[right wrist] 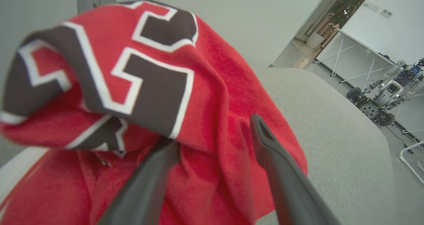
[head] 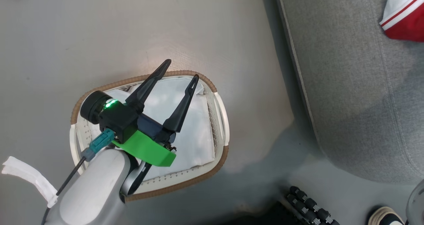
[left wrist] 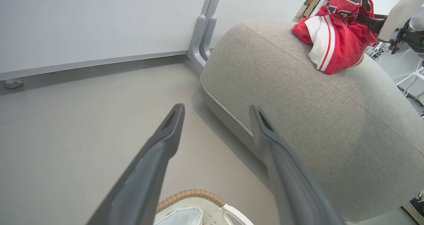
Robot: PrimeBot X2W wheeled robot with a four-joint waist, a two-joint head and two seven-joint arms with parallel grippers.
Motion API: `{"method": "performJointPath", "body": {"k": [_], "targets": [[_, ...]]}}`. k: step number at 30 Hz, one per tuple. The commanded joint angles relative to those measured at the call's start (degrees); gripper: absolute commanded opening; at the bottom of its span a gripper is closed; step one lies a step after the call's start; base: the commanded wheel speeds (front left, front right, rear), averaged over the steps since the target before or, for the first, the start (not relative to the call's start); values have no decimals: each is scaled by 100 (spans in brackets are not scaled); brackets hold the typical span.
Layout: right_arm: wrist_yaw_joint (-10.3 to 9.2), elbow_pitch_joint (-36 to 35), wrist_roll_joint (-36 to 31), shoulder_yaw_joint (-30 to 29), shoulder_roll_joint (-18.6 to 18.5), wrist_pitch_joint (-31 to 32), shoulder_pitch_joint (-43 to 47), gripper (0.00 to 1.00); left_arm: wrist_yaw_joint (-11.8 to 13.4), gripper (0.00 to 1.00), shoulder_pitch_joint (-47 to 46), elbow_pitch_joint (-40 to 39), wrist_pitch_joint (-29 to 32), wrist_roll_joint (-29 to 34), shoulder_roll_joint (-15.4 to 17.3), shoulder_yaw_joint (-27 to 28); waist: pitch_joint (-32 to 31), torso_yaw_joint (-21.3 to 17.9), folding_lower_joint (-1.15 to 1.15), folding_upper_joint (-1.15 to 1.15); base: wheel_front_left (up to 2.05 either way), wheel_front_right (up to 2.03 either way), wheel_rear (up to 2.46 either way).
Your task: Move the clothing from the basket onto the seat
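Basket (head: 214, 170) holds white liner (head: 195, 135) beneath left tool (head: 183, 68), apart; right tool (right wrist: 213, 130), apart, touches clothing (right wrist: 218, 72) on seat (head: 347, 85)

**Head view.** My left forearm (head: 96, 188) and left tool (head: 181, 69) cover the near-left part of the basket (head: 221, 112) and much of the liner (head: 198, 135). The seat (head: 347, 85) runs off the right edge. The clothing (head: 405, 19) is cut by the top-right corner, and a shoe (head: 386, 216) by the bottom edge.

**Left wrist view.** The basket is cut by the bottom edge. My fingers (left wrist: 159, 158) blur toward their bases.

**Right wrist view.** One fingertip of my right tool (right wrist: 213, 130) lies hidden under a fold of clothing. The clothing's near-left part is blurred and cut by the left and bottom edges. The distant wheeled rig (right wrist: 377, 99) is too small to tell.
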Motion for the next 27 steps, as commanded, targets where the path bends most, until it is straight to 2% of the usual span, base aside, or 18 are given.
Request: {"method": "performJointPath", "body": {"k": [1,5,12,18,27], "targets": [[-8,110,42,11,-5,-108,182,100,9,100,98,16,3,40,-30,37,-257,-25,0,0,0,0,0],[-8,283,119,151,50,-381,389,100,10,100,205,91,3,76,-119,136,-577,-33,0,0,0,0,0],[-8,151,246,461,349,-602,876,100,10,100,533,249,3,154,-295,536,-1145,-47,0,0,0,0,0],[-8,-40,608,1075,514,-663,1197,100,10,100,869,383,3,319,-408,809,-1635,45,0,0,0,0,0],[-8,-355,1312,2214,661,-671,1538,100,10,100,1291,621,3,671,-691,1781,-2204,367,0,0,0,0,0]]}}
